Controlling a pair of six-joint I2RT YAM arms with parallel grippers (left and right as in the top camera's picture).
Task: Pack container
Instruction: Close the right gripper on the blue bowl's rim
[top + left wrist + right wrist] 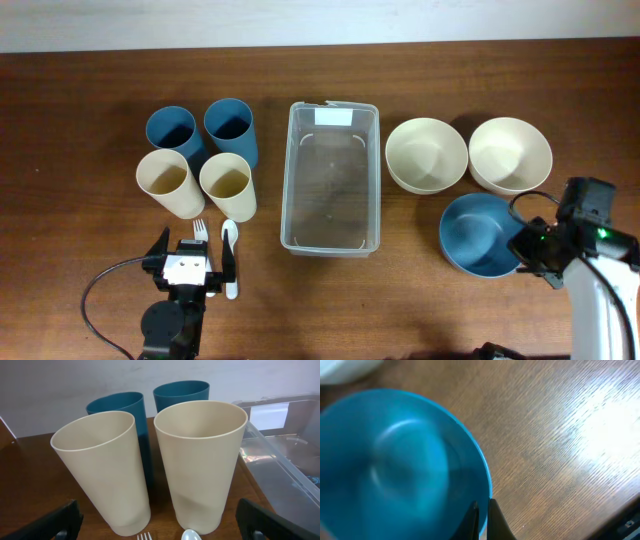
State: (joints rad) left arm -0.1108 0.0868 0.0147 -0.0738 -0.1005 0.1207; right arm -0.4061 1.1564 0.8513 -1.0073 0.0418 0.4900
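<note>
Fork (199,231) and spoon (230,248) lie at the table's near edge, between the widely parted fingers of the left gripper (195,252). To the right, the right gripper (481,512) is shut above the rim of the blue bowl (478,235). Farther back stand two cream cups (165,183), then two blue cups (172,130). The clear container (288,200) sits mid-table between cups and bowls, upright, lengthwise front to back. Two cream bowls (425,155) lie beyond the blue one.
</note>
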